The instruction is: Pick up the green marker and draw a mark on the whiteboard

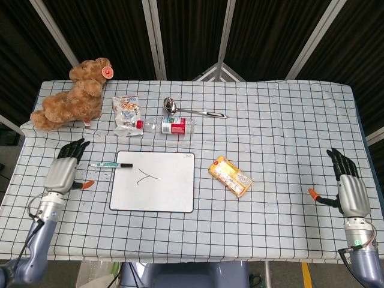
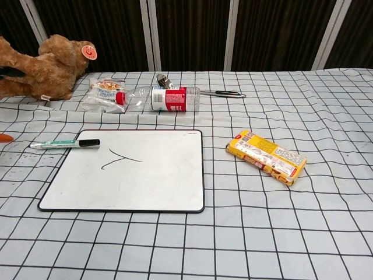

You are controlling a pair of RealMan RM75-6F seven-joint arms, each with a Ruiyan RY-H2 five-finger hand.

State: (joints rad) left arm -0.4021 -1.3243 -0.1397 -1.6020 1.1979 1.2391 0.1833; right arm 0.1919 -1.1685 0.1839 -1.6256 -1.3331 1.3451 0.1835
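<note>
The green marker (image 1: pixel 111 164) (image 2: pixel 64 143) lies flat on the table, its black tip resting on the left edge of the whiteboard (image 1: pixel 153 189) (image 2: pixel 152 181). A black stroke is drawn near the board's middle. My left hand (image 1: pixel 63 172) is a short way left of the marker, open, fingers spread, holding nothing. Only its orange thumb tip and a black fingertip show at the left edge of the chest view. My right hand (image 1: pixel 348 186) hovers open near the table's right edge, far from the board.
A brown teddy bear (image 1: pixel 72 93) sits at the back left. A snack bag (image 1: pixel 127 111), a plastic bottle (image 1: pixel 165 125) and a metal ladle (image 1: pixel 192 110) lie behind the board. A yellow snack pack (image 1: pixel 230 176) lies to the board's right.
</note>
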